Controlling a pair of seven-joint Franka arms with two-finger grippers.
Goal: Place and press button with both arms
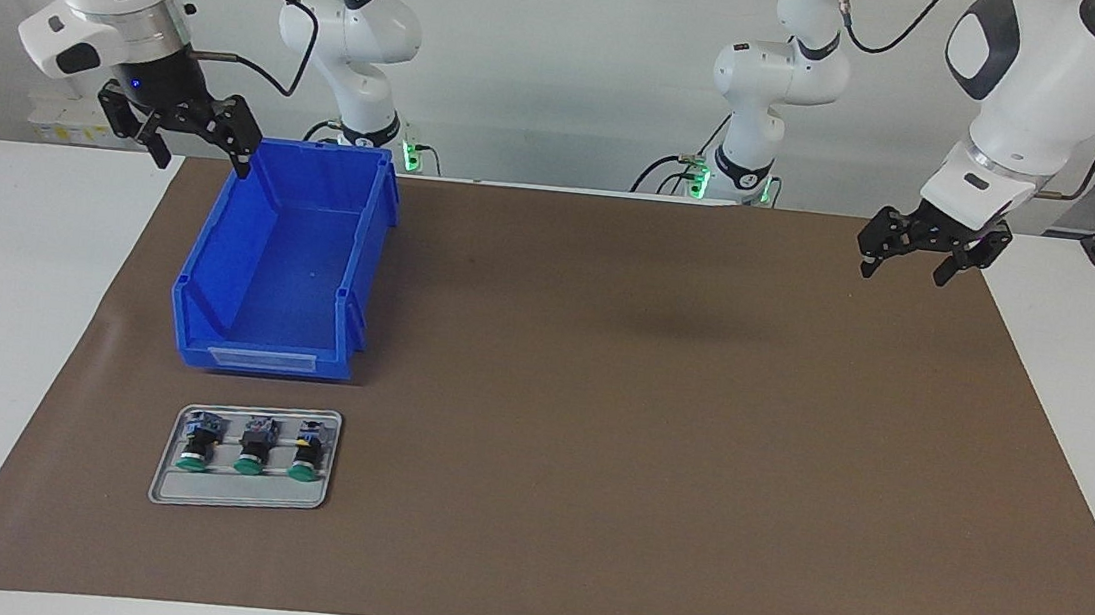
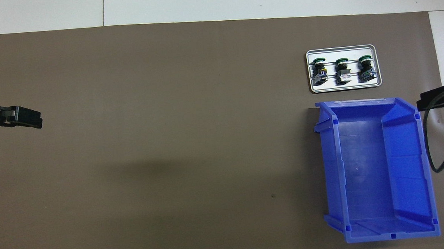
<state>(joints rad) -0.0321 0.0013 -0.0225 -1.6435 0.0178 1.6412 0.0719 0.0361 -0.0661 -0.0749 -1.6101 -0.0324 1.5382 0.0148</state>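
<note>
Hovering empty and wide open, left gripper [image 1: 922, 255] and right gripper [image 1: 190, 135] waited, buttons [image 1: 250, 444] at the bin's [image 1: 283, 262] twelve o'clock, handy for picking.

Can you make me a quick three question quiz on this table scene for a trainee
1. How many buttons lie in the grey tray?
2. True or false: the blue bin has a button in it.
3. Which is nearer to the robots, bin or tray?

Key: 1. Three. 2. False, it is empty. 3. The bin. The left gripper and the right gripper both hang open and hold nothing.
</note>
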